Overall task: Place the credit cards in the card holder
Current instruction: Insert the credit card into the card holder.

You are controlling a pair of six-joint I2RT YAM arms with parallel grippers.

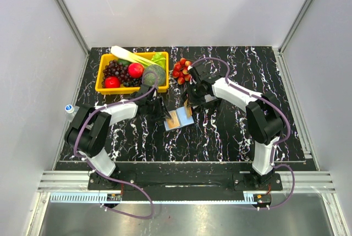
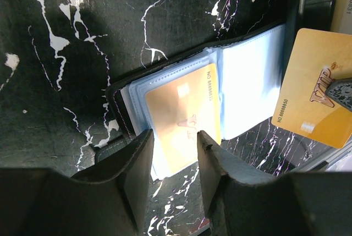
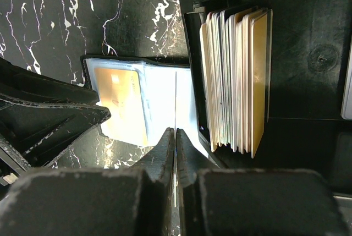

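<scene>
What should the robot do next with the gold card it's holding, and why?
Probably lower the held card into the bare blue pocket of the card holder. The right fingers are shut on it right over that page, another card already sits in the pocket beside it, and the left fingers stand open at the holder's edge.
</scene>
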